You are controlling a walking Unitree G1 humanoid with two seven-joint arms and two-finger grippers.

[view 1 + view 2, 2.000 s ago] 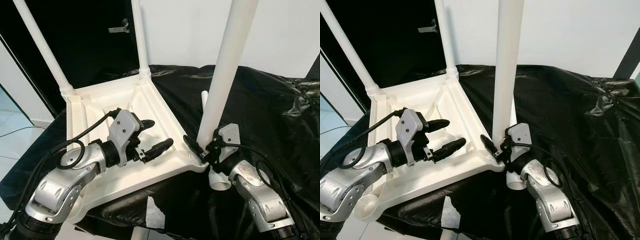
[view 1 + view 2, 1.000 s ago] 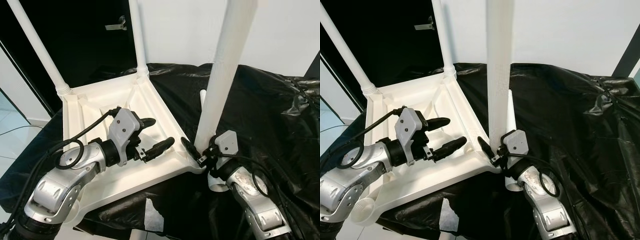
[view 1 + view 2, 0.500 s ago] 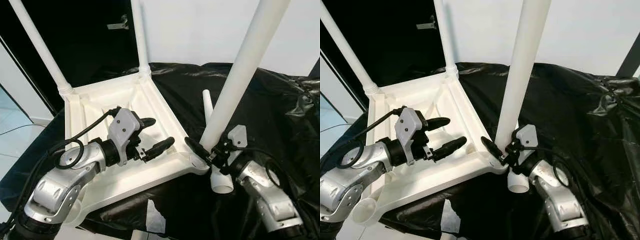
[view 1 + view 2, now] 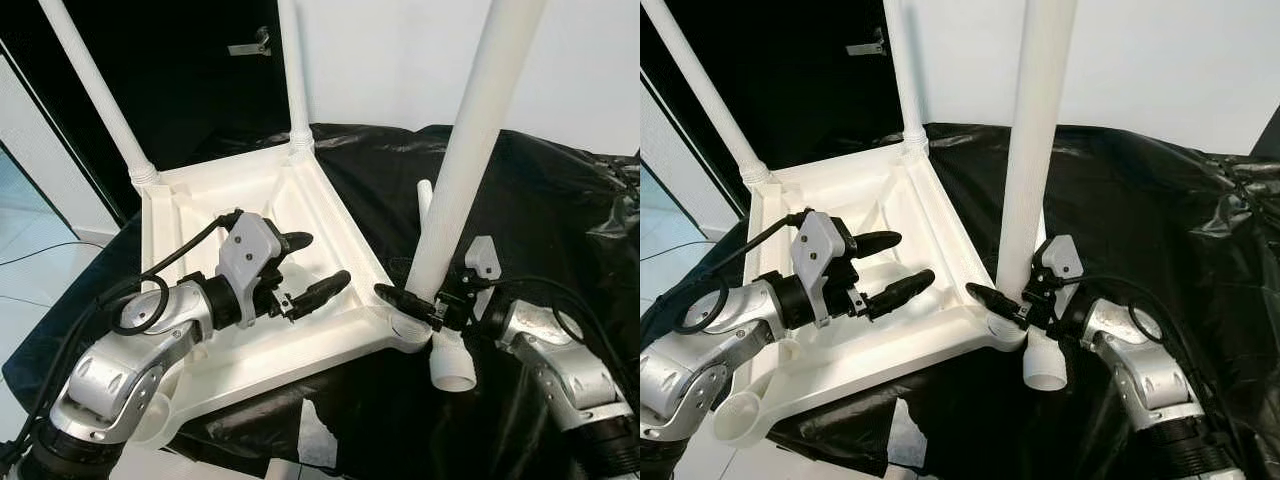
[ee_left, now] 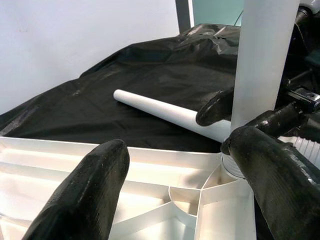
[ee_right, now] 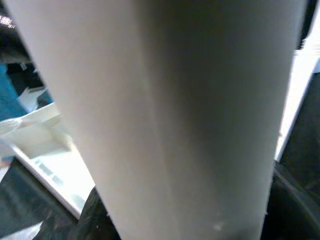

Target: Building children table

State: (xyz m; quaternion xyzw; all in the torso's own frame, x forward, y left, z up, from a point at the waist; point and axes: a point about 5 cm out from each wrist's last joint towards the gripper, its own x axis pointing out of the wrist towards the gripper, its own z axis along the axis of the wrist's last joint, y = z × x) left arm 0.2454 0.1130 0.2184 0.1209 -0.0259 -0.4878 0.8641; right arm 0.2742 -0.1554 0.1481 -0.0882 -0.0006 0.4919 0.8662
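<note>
Tabletop, white plastic, lies upside down on a black sheet, ribbed underside up. Two legs already stand in the far corners: far-left leg and far-right leg. A third leg stands at the near-right corner socket, gripped low down by the right gripper.

Against half a second ago: the third leg has swung from a strong lean to the right back to nearer upright, though it still tips slightly right at the top. The right arm's wrist has moved slightly higher and further to the right. Whole view has shifted a little, so the camera moved too. Left gripper has held its pose over the tabletop.

Right gripper's fingers pinch the third leg just above the socket, one finger on the side toward the tabletop; the other is behind the leg. In the right wrist view the leg stands very close between the fingers.

Left gripper hovers above the tabletop's inner ribs, fingers spread, holding nothing; the upper finger and lower finger point toward the third leg.

A spare leg lies flat on the sheet just beside the near-right corner, its open end toward the robot, passing behind the standing leg in the left wrist view.
</note>
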